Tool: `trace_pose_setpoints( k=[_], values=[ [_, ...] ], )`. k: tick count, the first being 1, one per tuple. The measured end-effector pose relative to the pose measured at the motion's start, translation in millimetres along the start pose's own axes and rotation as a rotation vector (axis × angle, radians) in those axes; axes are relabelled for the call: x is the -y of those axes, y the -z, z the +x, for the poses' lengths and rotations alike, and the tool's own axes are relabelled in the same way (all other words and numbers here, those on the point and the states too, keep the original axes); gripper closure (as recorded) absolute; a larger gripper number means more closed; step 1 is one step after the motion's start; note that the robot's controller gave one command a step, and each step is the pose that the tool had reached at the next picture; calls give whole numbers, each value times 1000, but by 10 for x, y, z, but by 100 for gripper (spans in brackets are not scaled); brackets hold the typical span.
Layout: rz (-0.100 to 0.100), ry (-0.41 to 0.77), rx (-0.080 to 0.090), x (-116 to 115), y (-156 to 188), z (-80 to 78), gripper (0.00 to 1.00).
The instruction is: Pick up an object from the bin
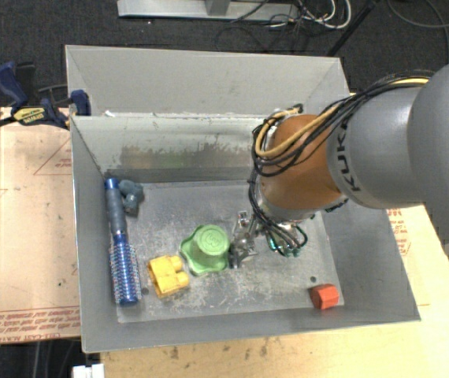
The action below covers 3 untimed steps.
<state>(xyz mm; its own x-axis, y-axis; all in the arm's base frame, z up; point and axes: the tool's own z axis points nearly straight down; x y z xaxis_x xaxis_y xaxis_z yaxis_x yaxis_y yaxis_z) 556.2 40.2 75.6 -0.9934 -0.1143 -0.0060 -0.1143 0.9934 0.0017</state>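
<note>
My gripper (241, 252) reaches down near the middle of the bin floor, under the orange cover on the wrist. Its tip is right beside the right edge of a green round cup-like thing (206, 250). I cannot make out whether it touches the green thing. A yellow toy block (167, 275) lies just left of the green thing, lower on the floor.
A blue hairbrush (120, 244) lies along the left wall, its bristled head toward the front. A small orange-red cube (325, 296) sits in the front right corner. The arm and its cables hang over the right half of the bin.
</note>
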Motion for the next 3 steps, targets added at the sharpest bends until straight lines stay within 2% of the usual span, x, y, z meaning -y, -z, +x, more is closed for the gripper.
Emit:
trace_pose_setpoints(
  k=[1,2,3],
  values=[
    [-3,220,4,-995,813,-93,0],
    [-2,13,3,-622,101,-115,0],
    [-2,13,5,-624,115,-120,100]
  ],
)
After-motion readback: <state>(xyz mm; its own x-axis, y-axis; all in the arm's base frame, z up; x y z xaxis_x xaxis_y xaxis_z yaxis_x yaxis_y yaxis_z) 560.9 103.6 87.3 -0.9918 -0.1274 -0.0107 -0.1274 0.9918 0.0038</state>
